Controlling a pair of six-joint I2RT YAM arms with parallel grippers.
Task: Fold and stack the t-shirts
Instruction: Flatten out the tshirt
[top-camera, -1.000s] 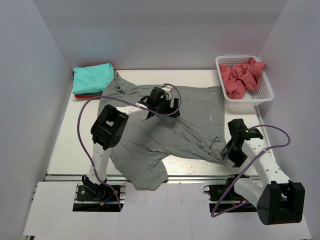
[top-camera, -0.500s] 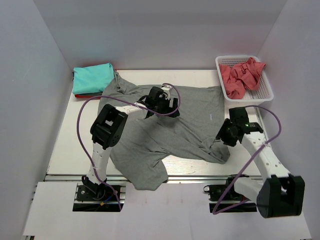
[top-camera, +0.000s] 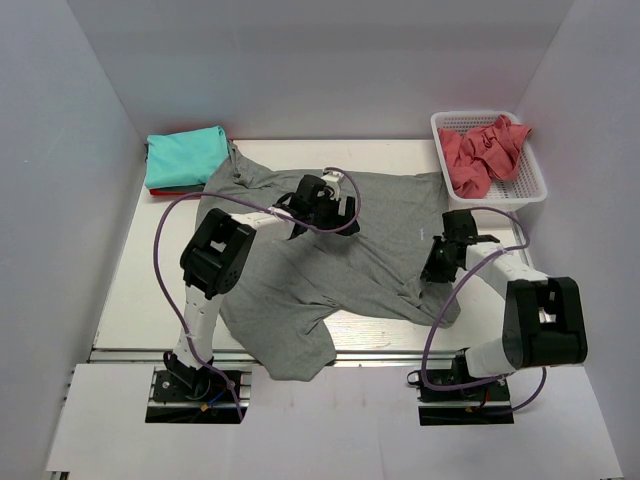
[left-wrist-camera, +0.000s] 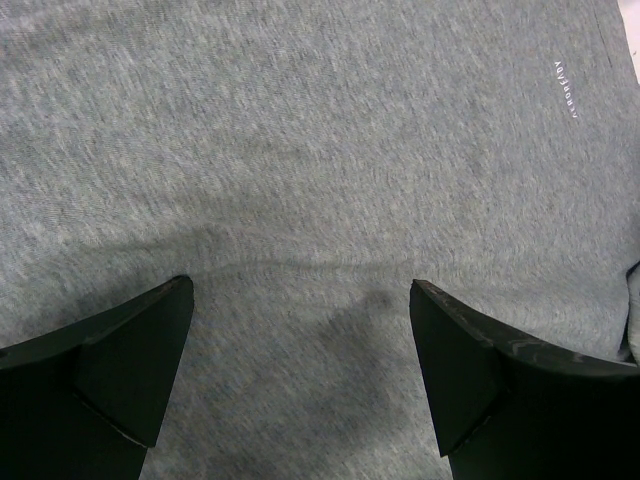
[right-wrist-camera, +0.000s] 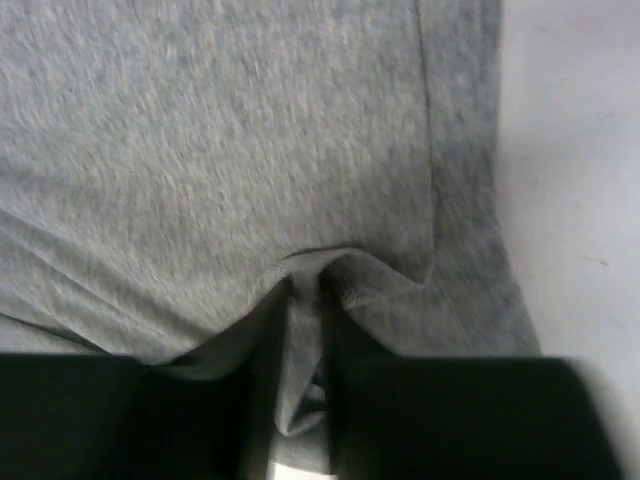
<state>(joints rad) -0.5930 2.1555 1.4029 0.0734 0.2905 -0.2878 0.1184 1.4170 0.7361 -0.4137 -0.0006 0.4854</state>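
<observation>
table (top-camera: 140, 290) | grey t-shirt (top-camera: 300, 290) spread across the middle, one end flopped over the near edge | teal shirt (top-camera: 185, 155) on a red one (top-camera: 165, 190), far-left corner | white basket (top-camera: 535, 190) far-right

I record a heathered grey t-shirt (top-camera: 385, 212) with small white lettering (left-wrist-camera: 566, 88), a teal t-shirt (top-camera: 185, 155), a red t-shirt (top-camera: 165, 190), a coral-pink t-shirt (top-camera: 480, 150) and a white mesh basket (top-camera: 505, 198).

Bare table (right-wrist-camera: 570, 180) is lying open just right of the right gripper (right-wrist-camera: 305, 295), which is pinching a fold of the grey t-shirt (top-camera: 390, 240). The white basket (top-camera: 500, 204) is standing beyond it, to the right. The left gripper (left-wrist-camera: 300, 288) is hanging spread over flat cloth, well apart from the teal stack (top-camera: 183, 157) on its left.
</observation>
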